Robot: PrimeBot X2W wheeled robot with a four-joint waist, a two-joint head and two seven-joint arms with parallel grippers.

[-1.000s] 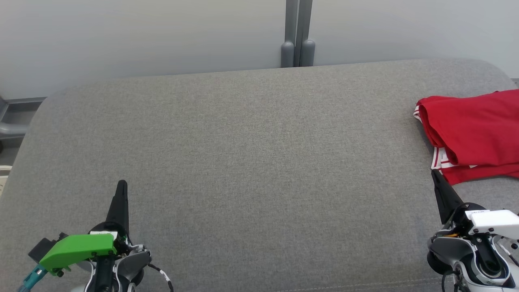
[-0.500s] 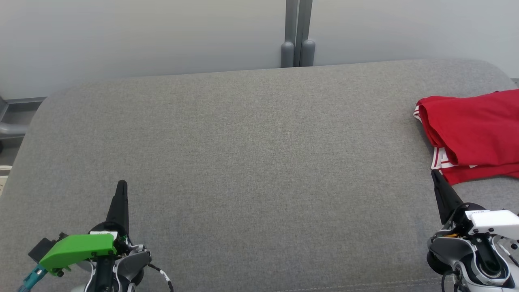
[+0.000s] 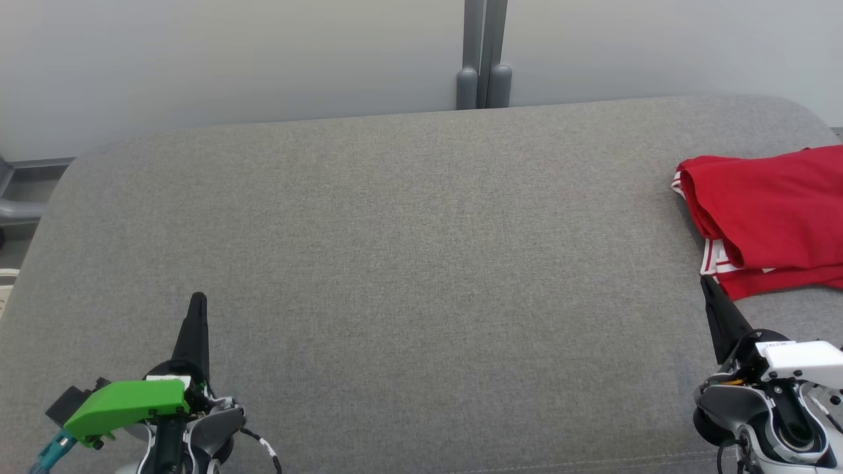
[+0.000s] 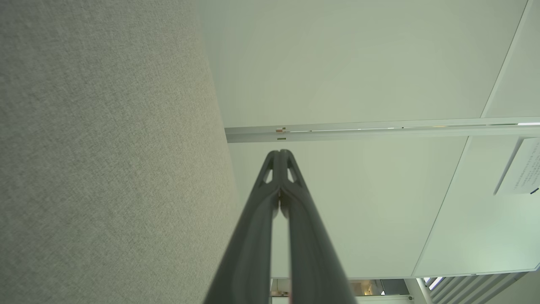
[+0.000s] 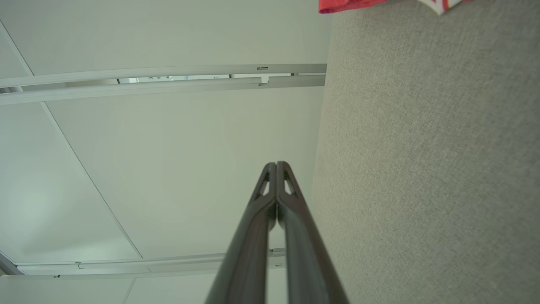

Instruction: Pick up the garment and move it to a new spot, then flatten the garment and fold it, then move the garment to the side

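A red garment (image 3: 770,217) with white striped trim lies folded at the right edge of the grey cushioned surface (image 3: 408,263), partly cut off by the head view's border. A sliver of the garment (image 5: 350,5) peeks in at the top of the right wrist view. My right gripper (image 3: 706,283) hovers just below the garment's near left corner, fingers pressed together and holding nothing. At the lower left my left gripper (image 3: 197,299) is shut too, far from the garment. The wrist views show the left gripper (image 4: 279,153) and the right gripper (image 5: 276,164) with tips touching.
A pale wall runs behind the cushion, with a grey vertical post (image 3: 484,52) at the middle. The cushion's rounded left corner falls away to grey fittings (image 3: 20,197) at the left border.
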